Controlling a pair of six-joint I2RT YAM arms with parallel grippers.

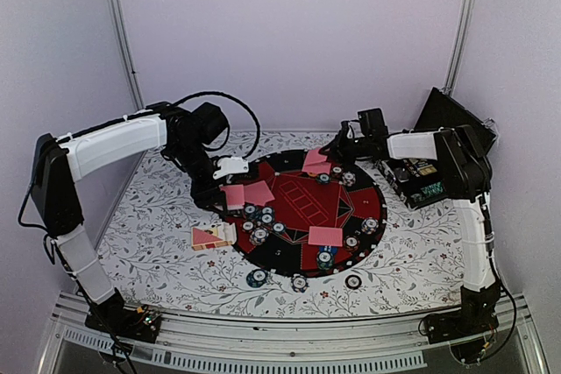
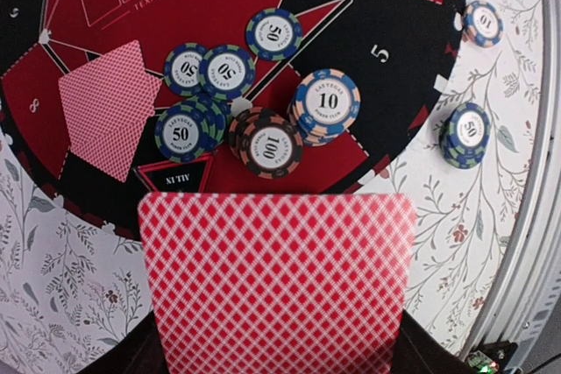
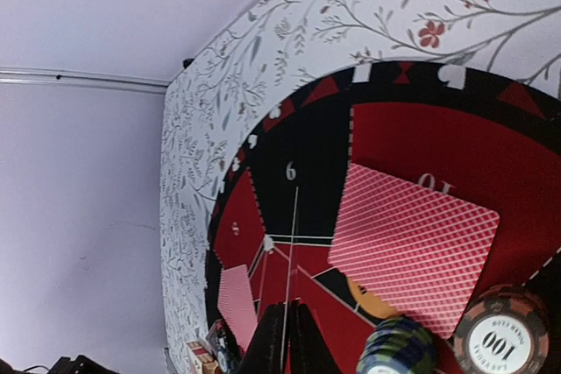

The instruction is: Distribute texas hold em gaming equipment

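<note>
My left gripper (image 1: pixel 221 188) is shut on a deck of red-backed playing cards (image 1: pixel 233 196) over the left part of the round mat (image 1: pixel 302 208). In the left wrist view that deck (image 2: pixel 276 282) fills the bottom and hides the jaws of the left gripper (image 2: pixel 276 358). Beyond it lie poker chips marked 50 (image 2: pixel 273 34), 10 (image 2: pixel 327 104) and 100 (image 2: pixel 270 144), and a card (image 2: pixel 110 107) flat on the mat. My right gripper (image 1: pixel 338 150) is at the mat's far edge. Its jaws (image 3: pixel 287 332) are shut on a card seen edge-on (image 3: pixel 294 243). A card (image 3: pixel 412 238) lies on the mat beside it.
A black case (image 1: pixel 428 177) with chips stands open at the right. A card box (image 1: pixel 210 236) lies at the mat's left edge. Loose chips (image 1: pixel 257 278) lie on the floral cloth in front of the mat. Another card (image 1: pixel 325 236) lies on the mat's near side.
</note>
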